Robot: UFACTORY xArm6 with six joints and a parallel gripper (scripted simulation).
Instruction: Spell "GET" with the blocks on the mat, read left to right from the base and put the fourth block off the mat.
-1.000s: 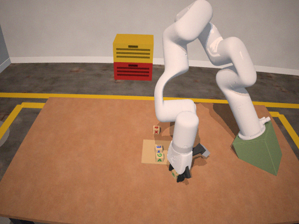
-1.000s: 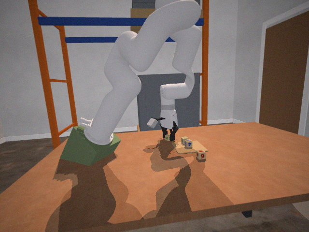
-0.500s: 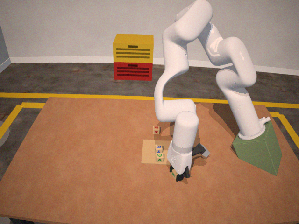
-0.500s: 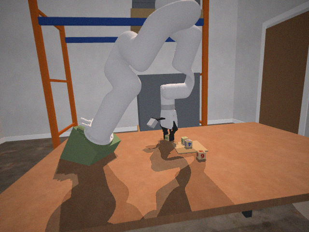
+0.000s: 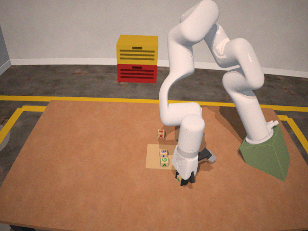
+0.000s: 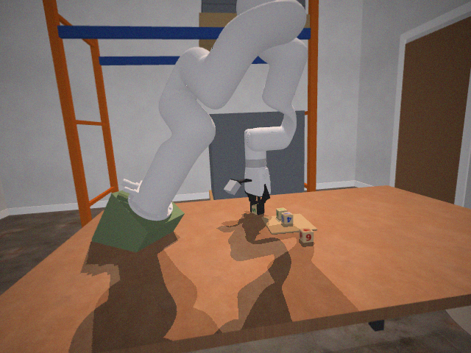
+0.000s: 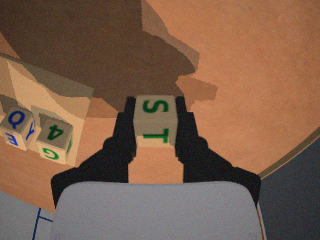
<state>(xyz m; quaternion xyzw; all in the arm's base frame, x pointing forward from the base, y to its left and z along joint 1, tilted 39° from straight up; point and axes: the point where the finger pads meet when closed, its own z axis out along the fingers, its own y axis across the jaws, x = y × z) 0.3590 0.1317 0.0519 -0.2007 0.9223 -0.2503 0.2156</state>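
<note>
Gripper (image 7: 155, 135) clamped on T block (image 7: 156, 120), lower centre | lift straight, keep T squared | set beside E block (image 5: 163, 151) on mat (image 5: 151, 159)

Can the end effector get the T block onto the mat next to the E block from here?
Probably yes: the end effector is shut on the T block, and the mat past the E block looks free; the X block sits off it.

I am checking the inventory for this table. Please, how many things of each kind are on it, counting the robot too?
Letter blocks: 4 (T block in the pincer, G block and E block on the mat, X block off it)
Mat: 1
Robot arm on green base: 1
Total: 6
</note>
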